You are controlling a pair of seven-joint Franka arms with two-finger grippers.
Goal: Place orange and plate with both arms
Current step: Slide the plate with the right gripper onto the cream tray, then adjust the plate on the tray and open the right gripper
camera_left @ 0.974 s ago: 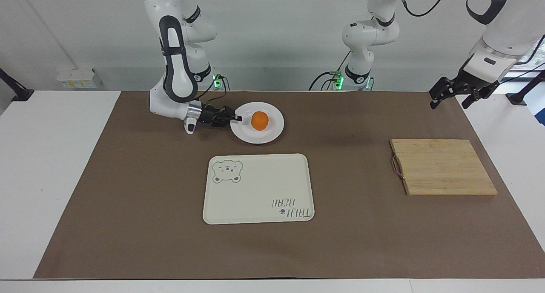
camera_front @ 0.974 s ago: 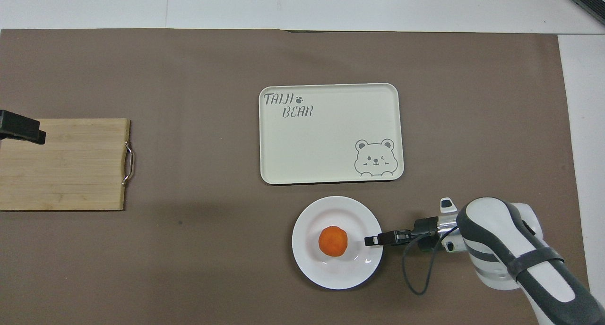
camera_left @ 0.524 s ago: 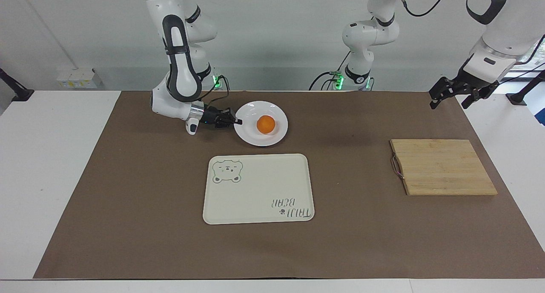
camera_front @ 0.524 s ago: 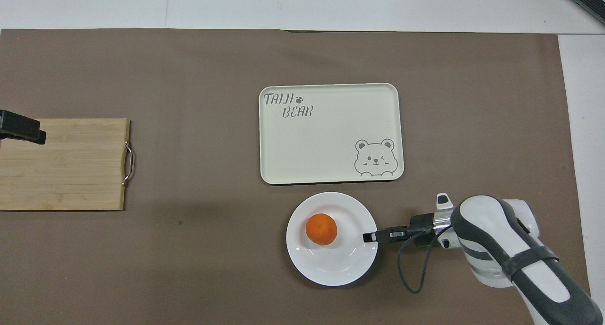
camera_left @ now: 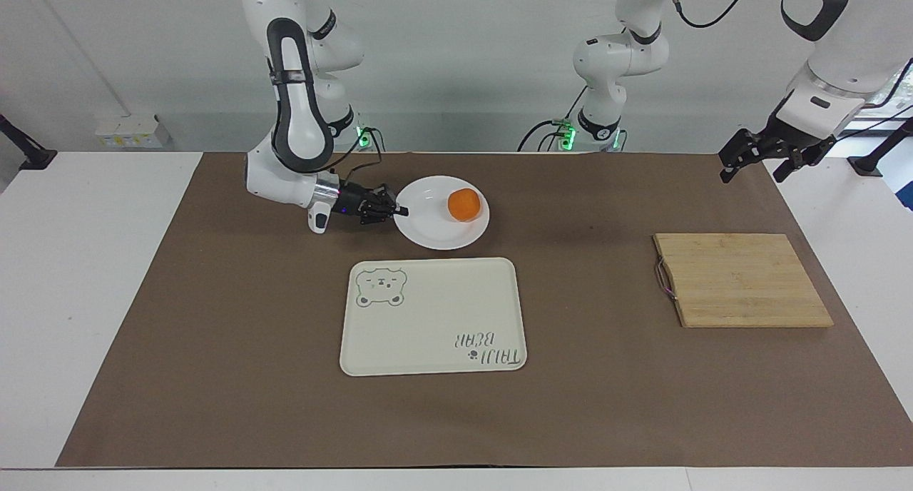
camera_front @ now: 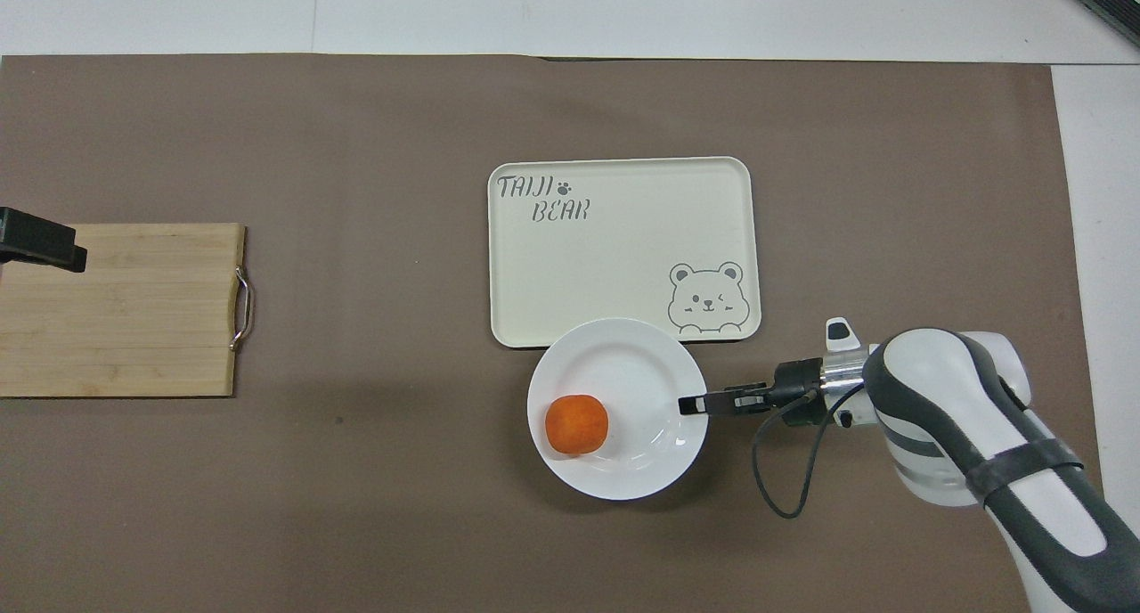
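Moved: the plate [camera_left: 441, 213] has been lifted toward the tray [camera_left: 433, 315]; the orange [camera_left: 464, 205] has rolled to its rim.
Right gripper [camera_left: 399, 210]: clamped on the plate's edge.
Left gripper [camera_left: 757, 157]: jaws apart, waiting above the table corner by the cutting board [camera_left: 740, 280].
Handling: glossy, rigid, breakable; keep it level, the fruit rolls freely.

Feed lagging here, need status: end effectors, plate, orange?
Right end effector shut on plate rim. Orange on plate. Left end effector open, waiting. Tray adjacent.
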